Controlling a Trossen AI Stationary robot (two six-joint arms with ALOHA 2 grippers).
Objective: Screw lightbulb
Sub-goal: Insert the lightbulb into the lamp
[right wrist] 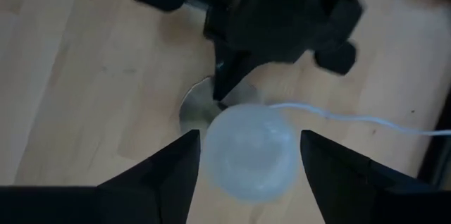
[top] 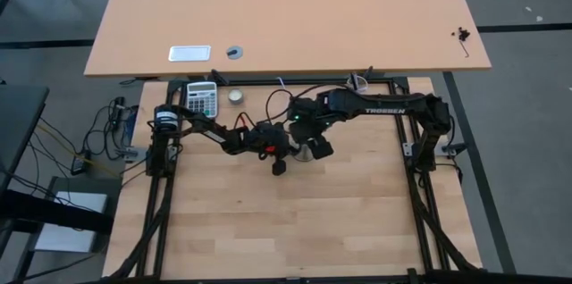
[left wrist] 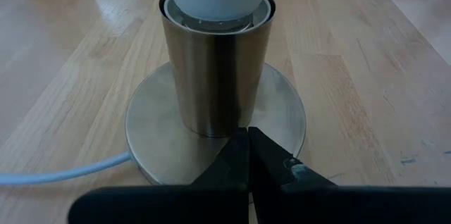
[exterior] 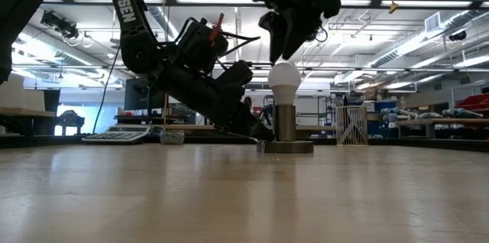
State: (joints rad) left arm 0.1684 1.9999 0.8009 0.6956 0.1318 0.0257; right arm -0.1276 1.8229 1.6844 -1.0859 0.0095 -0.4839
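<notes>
The small white pear-shaped lightbulb (exterior: 285,79) sits upright in the brushed grey metal socket (left wrist: 216,76), a short cylinder rising from a flat round metal base (left wrist: 282,111) on the pale wooden table (top: 340,221). The bulb's narrow end is down inside the cylinder's mouth, ringed by its rim, and only the rounded globe stands clear above it. My right gripper (right wrist: 246,155) hangs directly over that globe, its two dark fingers (right wrist: 158,171) spread wide, one on either side of the bulb and not touching it; it holds nothing. In the low view it hovers just above the globe's top, with a gap between them. My left gripper (left wrist: 248,155) lies low on the table, fingers pressed together and empty, their tip resting on the near edge of the round base, just in front of the cylinder. A thin white cord (left wrist: 63,175) runs from the base across the wood. Well apart, near the table's far edge, lie a grey calculator (top: 202,98) and a small flat round pale tin (top: 236,96); I cannot tell what, if anything, the tin holds.
</notes>
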